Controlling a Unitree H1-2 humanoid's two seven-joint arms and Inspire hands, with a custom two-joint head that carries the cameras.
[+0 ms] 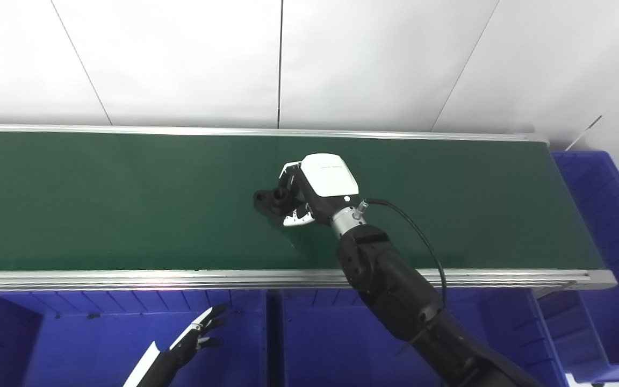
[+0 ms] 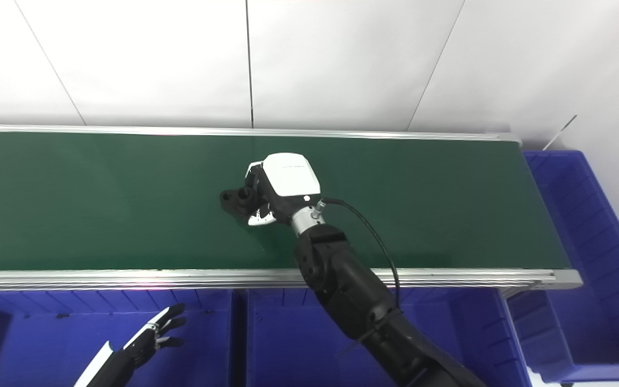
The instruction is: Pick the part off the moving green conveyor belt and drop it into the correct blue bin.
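Reaching: left robot hand [image 1: 202, 330] is hovering at the lower left of the frame over a blue bin [image 1: 100, 344], its dark fingers spreading apart and holding nothing.
Bins along the bottom: a second blue bin [image 1: 320, 344] is sitting just right of the first, a dark divider running between them; the right arm is crossing over it from the lower right.
Bin at the right edge: another blue bin [image 1: 610, 215] is standing past the end of the belt, at the right of the frame.
Belt: the green conveyor belt [image 1: 100, 199] is stretching across the middle of the frame between two silver rails.
Right robot hand [image 1: 301, 196]: it is lying over the centre of the belt, white shell facing up, its fingers curling around the part.
Part [image 1: 266, 200]: the small black piece is sitting on the belt at frame centre, its left end sticking out from the fingers; whether it is lifting off the belt I cannot tell.
Wall: white panels are filling the top of the frame.
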